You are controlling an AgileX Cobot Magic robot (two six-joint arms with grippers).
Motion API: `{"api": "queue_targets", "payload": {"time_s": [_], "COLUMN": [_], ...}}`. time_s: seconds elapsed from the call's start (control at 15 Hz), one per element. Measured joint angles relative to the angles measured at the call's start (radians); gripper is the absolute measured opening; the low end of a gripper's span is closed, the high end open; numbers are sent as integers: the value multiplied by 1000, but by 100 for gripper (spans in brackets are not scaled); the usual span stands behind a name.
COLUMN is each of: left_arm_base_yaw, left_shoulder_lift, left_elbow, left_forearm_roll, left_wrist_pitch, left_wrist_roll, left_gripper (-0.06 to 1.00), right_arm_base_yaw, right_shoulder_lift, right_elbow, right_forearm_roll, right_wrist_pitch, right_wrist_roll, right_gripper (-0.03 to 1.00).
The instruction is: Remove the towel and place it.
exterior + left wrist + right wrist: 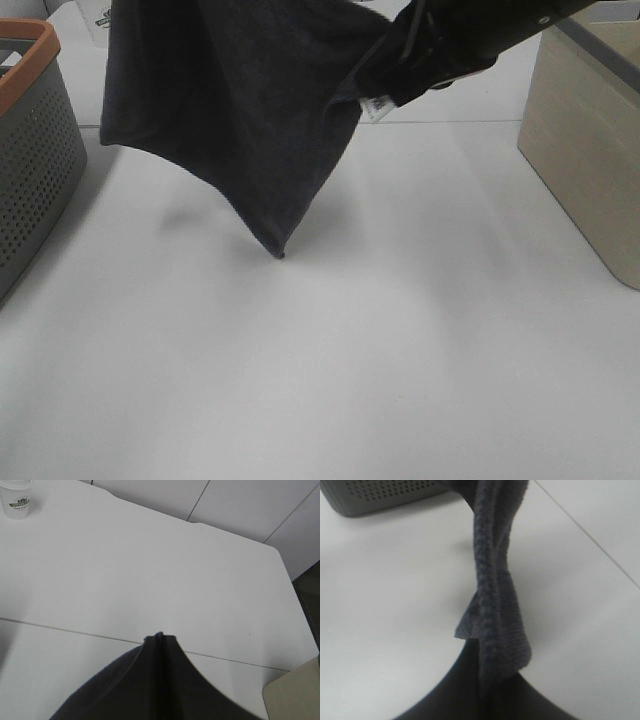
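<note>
Soft matt cloth towel [230,110], perforated plastic basket [35,160], smooth white table [350,350], pale wood-grain box [590,140]

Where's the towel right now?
Exterior high view: the towel hangs upper left over the table, between the grey basket and beige box, a corner in the right gripper.

Towel [235,120] hanging above table [400,360] centre, basket [38,160] at left, box [588,140] at right
</note>
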Motion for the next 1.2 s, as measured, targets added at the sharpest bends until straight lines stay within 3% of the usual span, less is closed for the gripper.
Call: {"api": "queue_targets", "payload": {"time_s": [0.13, 0.33, 0.53, 0.73, 0.87, 1.0, 1.07, 1.2], "left_arm_base_yaw": [0, 1, 1, 2, 2, 7, 13, 72], "left_shoulder_lift": [0, -1, -28, -124, -154, -156, -156, -152], "left_elbow": [8, 73, 183, 441, 577, 675, 692, 715], "left_forearm_roll": [-1, 68, 76, 155, 262, 445, 499, 701], "left_wrist_pitch": [-2, 0, -24, -264, -412, -516, -543, -664], "left_wrist_roll": [-88, -253, -344, -548, -721, -928, -983, -1193], "left_gripper": [0, 0, 0, 0, 0, 0, 0, 0], "right_arm_base_yaw": [-23, -24, -24, -24, -24, -24, -24, -33], "right_shoulder_lift": [0, -5, -5, 49, 93, 135, 142, 184], "right_elbow": [-90, -192, -210, -214, -214, -214, -214, -221], "right_forearm_roll": [-187, -409, -570, -775, -864, -933, -946, -978], "right_wrist_pitch": [47, 76, 78, 77, 31, -68, -95, -187], "right_wrist_roll": [72, 124, 143, 142, 142, 142, 142, 144], "right_gripper": [2, 2, 2, 2, 2, 2, 2, 2]}}
